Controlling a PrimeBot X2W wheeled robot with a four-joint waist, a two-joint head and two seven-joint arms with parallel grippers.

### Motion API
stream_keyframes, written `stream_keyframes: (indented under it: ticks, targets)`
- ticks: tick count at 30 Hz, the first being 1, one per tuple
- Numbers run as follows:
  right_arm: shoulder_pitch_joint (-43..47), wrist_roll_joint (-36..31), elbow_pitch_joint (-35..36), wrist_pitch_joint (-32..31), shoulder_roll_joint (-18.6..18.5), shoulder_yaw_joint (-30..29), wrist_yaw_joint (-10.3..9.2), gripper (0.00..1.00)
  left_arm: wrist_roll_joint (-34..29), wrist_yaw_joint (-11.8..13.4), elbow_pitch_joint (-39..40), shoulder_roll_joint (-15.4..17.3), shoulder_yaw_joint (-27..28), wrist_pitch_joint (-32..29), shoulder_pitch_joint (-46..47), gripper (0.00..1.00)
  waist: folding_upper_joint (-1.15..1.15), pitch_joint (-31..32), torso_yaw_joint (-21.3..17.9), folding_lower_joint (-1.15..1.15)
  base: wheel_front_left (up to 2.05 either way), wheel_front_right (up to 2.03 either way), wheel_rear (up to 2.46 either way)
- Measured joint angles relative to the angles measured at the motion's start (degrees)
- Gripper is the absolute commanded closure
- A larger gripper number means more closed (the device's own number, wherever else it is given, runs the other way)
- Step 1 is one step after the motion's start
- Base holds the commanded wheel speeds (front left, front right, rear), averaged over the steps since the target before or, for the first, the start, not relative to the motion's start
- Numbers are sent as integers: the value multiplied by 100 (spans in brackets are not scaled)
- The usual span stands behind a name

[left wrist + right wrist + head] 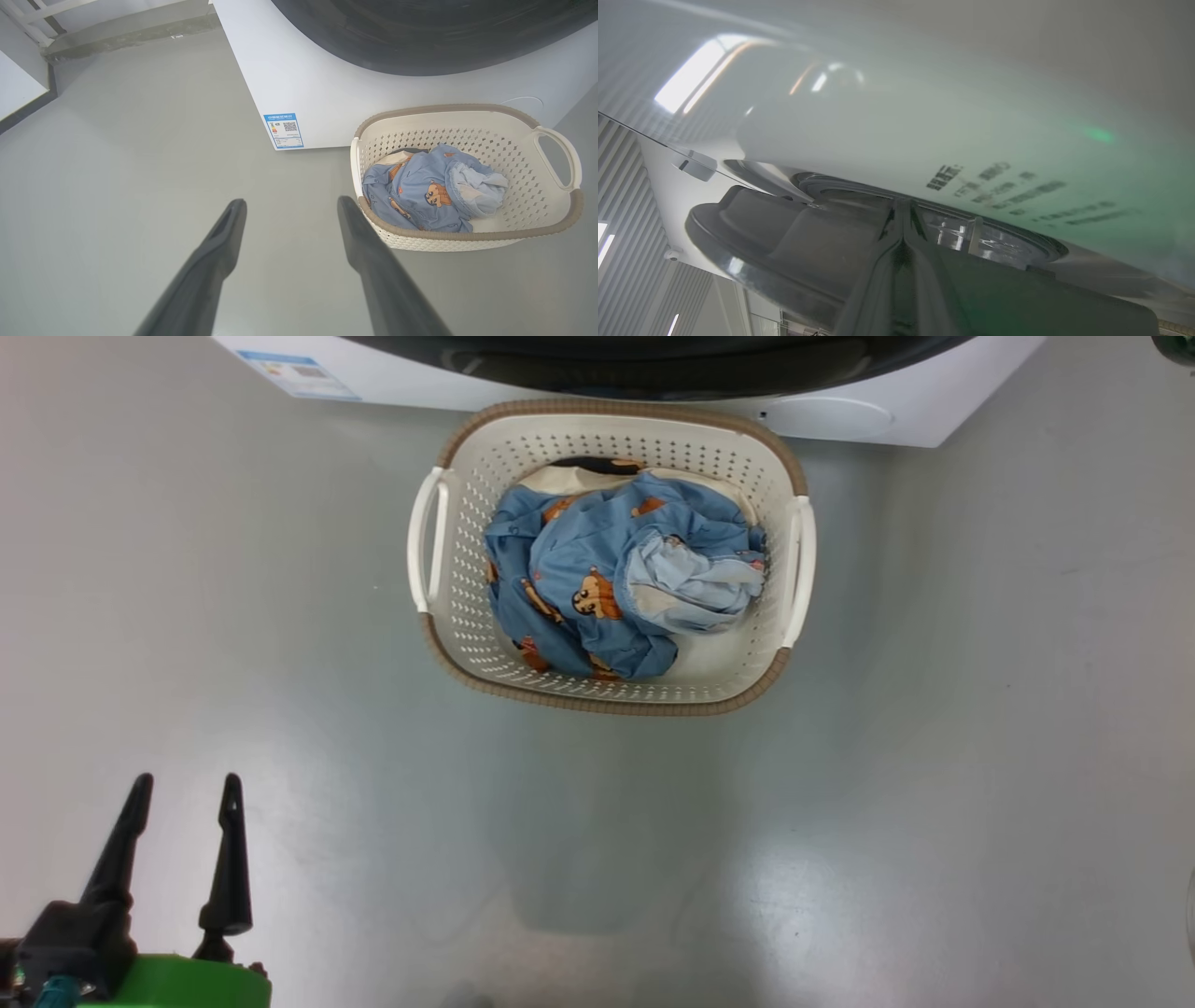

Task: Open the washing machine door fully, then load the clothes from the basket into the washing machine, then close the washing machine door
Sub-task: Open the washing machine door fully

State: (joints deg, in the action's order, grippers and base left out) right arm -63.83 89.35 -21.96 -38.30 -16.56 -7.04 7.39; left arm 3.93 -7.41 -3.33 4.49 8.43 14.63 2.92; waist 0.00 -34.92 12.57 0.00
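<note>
1. The left hand (187,782) is held low over the grey floor (280,644). Its two dark fingers are spread well apart, and nothing is held between them.
2. The right hand (903,204) is seen with its fingers pressed together and nothing clamped. Its tips are near a dark rounded rim (752,275); whether it is touched cannot be told.
3. The basket (616,705) is set on the floor ahead of the left hand, well apart from it.
4. The clothes (597,569) are bundled inside the basket.
5. The washing machine (896,415) is placed just behind the basket, with a blue label (283,130) at its lower corner.
6. The washing machine door (420,37) is seen as a black curve on the white front.
</note>
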Motion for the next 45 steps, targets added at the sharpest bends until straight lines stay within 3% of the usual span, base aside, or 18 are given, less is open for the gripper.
stream_keyframes:
  ticks: [13,37,45]
  targets:
    - [-198,-86,-229,-73,-64,160,0,100,0,0,-40,3,-62,0,-22,0,0,-17,112,0,0,0,0]
    - [-76,22,-103,-578,36,470,0,100,1,0,-36,-37,71,0,96,0,0,26,-177,0,0,0,0]
    - [227,57,42,-913,265,787,0,100,1,0,-37,-40,158,0,96,0,0,194,-255,0,0,0,0]
